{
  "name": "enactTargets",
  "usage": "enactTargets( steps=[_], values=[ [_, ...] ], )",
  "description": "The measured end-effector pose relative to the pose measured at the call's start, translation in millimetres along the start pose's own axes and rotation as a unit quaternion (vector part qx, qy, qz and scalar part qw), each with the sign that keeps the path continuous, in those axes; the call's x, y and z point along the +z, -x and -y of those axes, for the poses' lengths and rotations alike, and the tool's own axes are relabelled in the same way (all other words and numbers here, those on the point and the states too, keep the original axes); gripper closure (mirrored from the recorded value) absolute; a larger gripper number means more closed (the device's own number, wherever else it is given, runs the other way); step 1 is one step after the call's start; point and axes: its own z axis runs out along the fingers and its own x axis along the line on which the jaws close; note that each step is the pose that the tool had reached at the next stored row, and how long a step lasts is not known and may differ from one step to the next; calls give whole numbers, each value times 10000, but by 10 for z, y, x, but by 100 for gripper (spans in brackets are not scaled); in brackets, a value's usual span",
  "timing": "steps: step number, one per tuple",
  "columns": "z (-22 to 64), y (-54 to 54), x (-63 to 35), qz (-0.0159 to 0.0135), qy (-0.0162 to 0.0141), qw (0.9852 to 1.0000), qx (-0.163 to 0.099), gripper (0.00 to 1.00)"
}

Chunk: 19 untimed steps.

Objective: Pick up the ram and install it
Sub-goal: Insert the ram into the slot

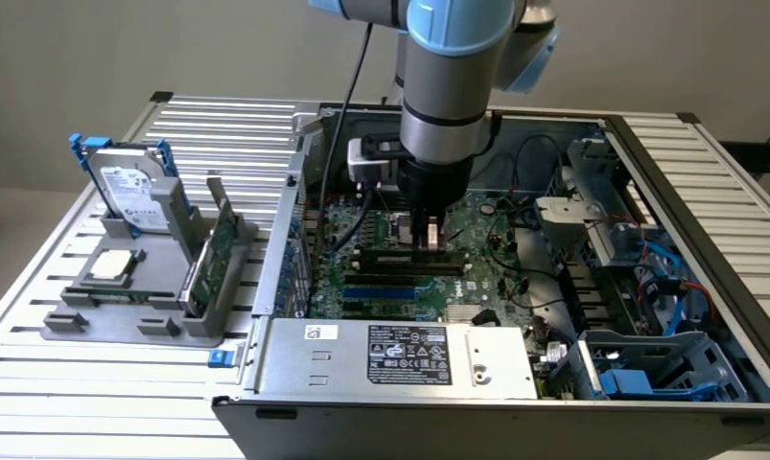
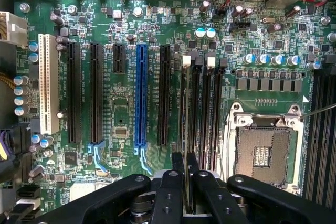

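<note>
Wrist view first: the black two-fingered claw (image 2: 185,157) is narrowed onto the ram (image 2: 187,190), a thin green circuit-board stick seen edge-on between its fingers. The stick is lined up with one of the long black memory slots (image 2: 202,108) on the green motherboard (image 2: 121,108). The square, empty, metal-framed processor socket (image 2: 262,156) lies just beside those slots, and white latch tabs (image 2: 186,60) mark their far ends

In the exterior view the claw (image 1: 426,238) reaches down inside the open grey metal computer case (image 1: 487,422), a little toward eleven o'clock of its middle, with the ram (image 1: 404,257) low against the board. The pick-up looks finished and the seating under way; I cannot tell whether the stick is fully home or the latches closed. Further off, at nine o'clock from the case, a grey holder (image 1: 116,321) on the slatted aluminium tabletop (image 1: 104,402) carries a silver hard drive with blue rails (image 1: 135,196) and a broad green expansion card (image 1: 212,264)
</note>
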Motion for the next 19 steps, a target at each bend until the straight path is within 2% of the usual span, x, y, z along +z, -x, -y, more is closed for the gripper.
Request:
enactTargets(
  steps=[19],
  values=[
    [2,26,26,-13,1,10000,-5,86]
  ],
)
